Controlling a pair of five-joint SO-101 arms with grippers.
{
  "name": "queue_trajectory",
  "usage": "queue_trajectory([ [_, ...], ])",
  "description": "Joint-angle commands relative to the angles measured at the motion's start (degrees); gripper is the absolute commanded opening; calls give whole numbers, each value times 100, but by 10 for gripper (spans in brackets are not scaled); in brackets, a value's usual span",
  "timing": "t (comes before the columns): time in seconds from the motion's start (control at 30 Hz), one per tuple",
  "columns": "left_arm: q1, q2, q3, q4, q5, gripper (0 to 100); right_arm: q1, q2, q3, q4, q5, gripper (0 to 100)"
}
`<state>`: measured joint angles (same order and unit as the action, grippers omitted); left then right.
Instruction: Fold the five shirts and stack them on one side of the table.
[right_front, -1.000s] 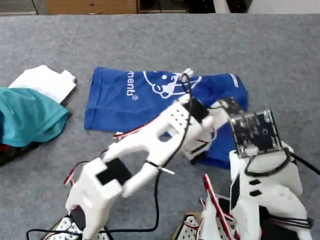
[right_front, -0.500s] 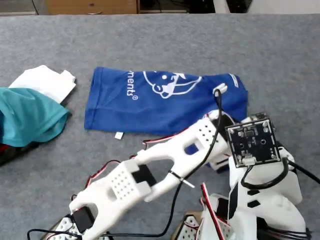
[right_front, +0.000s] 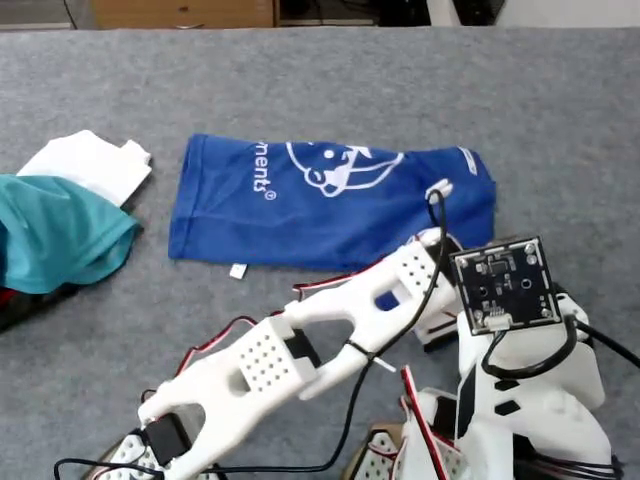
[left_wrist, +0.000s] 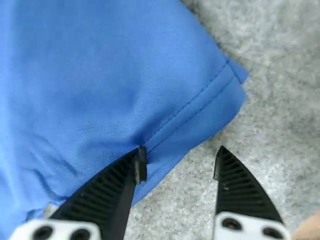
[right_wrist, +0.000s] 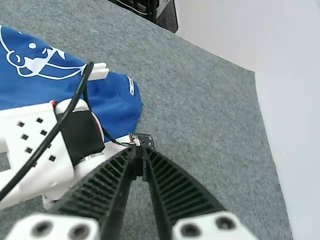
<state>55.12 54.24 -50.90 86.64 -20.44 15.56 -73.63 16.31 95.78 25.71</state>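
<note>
My left end effector (left_wrist: 181, 159) is partly open over the near right corner of the blue shirt (right_front: 320, 205). One fingertip (left_wrist: 140, 165) presses on the fabric just inside the stitched hem, and the other sits over bare grey tabletop (right_front: 400, 90) just past the shirt's edge. So the hem corner lies between my jaws, with nothing gripped.

The blue shirt lies flat in the middle of the tabletop with its white print facing up and its long side running left to right. My left arm (right_front: 300, 350) stretches from the near edge out to that corner.

My right end effector (right_wrist: 139, 162) is pinched together on nothing. It hangs above the tabletop near the near edge, just beside the left arm's wrist.

By the left edge, a teal shirt (right_front: 55, 230) lies in a loose heap. A white shirt (right_front: 90, 165) sits just behind it towards the far edge, touching it. Both are well apart from the blue one.
</note>
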Motion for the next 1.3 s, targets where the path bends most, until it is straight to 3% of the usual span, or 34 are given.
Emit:
queue_trajectory([
  [0.0, 35, 13, -264, -62, 35, 224, 57, -4, -163, 26, 35, 4],
  [0.5, 62, 198, -273, -466, 35, 19, 57, -4, -154, 26, 35, 4],
  [0.83, -44, 251, -1943, 149, 62, 18, 57, 31, -154, 26, 35, 4],
  [1.27, -923, 620, -2066, -677, 35, 18, 57, -13, 31, 26, 35, 4],
])
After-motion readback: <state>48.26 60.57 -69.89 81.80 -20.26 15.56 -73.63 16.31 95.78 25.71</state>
